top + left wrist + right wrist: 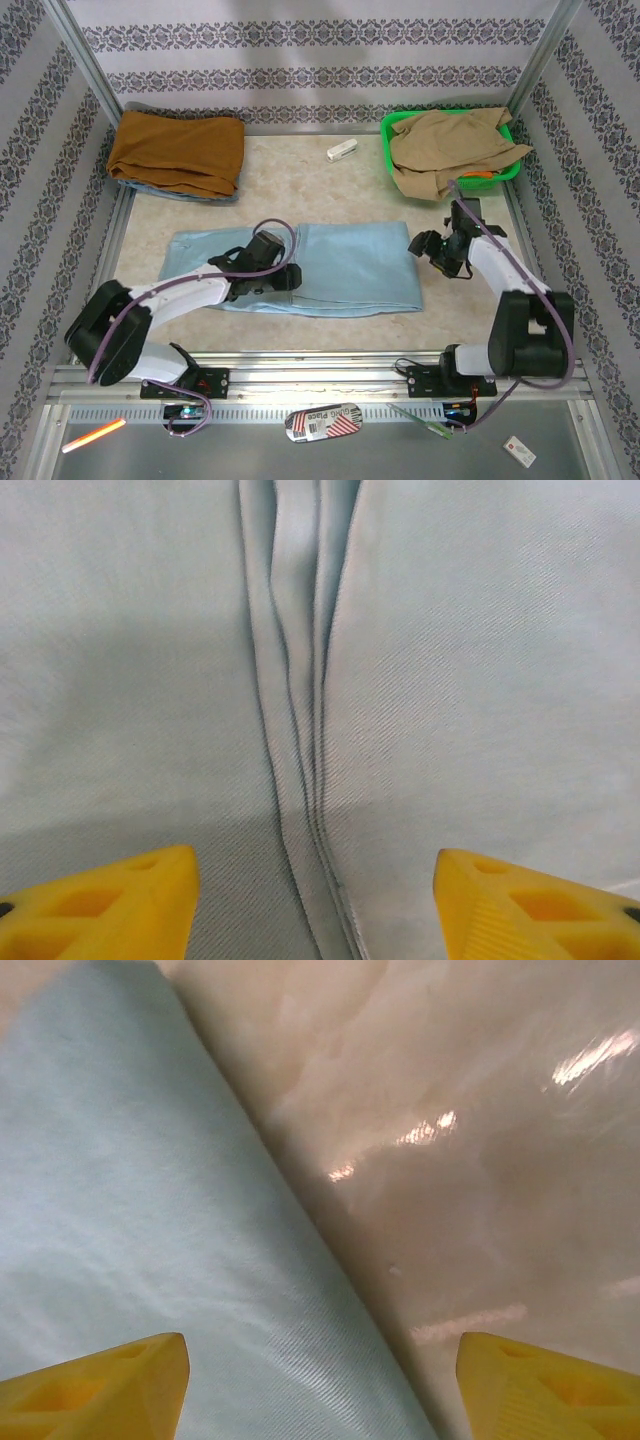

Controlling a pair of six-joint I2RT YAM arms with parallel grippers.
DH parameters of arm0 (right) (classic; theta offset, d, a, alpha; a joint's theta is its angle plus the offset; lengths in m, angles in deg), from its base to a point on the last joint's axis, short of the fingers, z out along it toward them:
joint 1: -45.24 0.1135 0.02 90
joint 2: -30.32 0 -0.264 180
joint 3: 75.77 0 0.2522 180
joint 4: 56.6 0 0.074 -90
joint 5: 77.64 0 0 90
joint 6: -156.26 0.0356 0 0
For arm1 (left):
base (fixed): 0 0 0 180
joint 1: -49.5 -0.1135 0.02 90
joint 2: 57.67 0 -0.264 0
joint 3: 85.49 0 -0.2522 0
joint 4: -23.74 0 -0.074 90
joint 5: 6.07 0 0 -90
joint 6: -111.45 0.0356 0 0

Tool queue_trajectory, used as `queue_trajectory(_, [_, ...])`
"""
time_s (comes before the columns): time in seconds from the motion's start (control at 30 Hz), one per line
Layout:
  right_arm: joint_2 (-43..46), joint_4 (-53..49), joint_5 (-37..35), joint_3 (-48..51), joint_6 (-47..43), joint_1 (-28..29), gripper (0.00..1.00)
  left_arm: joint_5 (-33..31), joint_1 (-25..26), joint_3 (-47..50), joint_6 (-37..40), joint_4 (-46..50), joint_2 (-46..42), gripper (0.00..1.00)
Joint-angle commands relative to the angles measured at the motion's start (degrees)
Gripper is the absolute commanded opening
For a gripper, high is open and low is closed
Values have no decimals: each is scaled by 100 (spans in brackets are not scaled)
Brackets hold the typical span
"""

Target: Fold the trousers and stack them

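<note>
Yellow fingertips (110, 905) of the left gripper (315, 910) are seen spread wide, nothing pinched, over a seam ridge (300, 730) in the trousers (345, 265), which are laid folded mid-way across the table (300, 185). Right gripper (320, 1390) jaws are spread too, at the cloth's right edge, bare tabletop shown alongside.

The left arm (180, 290) stretches low toward 2 o'clock; the left end effector (284, 278) has its jaws wide apart, empty. The right arm (495, 265) folds toward 11 o'clock; the right end effector (424, 245) points to 9 o'clock, jaws wide apart, empty.
</note>
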Motion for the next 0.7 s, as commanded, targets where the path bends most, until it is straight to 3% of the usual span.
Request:
queue_trajectory(0.0, [-390, 150, 558, 203, -124, 118, 71, -20, -392, -203, 336, 718, -487, 67])
queue_trajectory(0.2, [-733, 261, 486, 187, -209, 528, 63, 406, -1472, 45, 328, 1105, -1312, 69])
queue_trajectory(0.27, [-799, 257, 515, 172, -241, 569, 49, 389, -1659, 48, 380, 1298, -1526, 69])
queue_trajectory(0.37, [-785, 215, 466, 148, -216, 536, 17, 241, -1820, 51, 389, 1498, -1791, 69])
queue_trajectory(0.47, [-444, 90, 419, 126, -103, 498, 1, 57, -2045, 30, 284, 1657, -2017, 69])
queue_trajectory(0.67, [589, -369, 256, -23, 55, 219, 0, -93, -2414, -78, 213, 1615, -1941, 70])
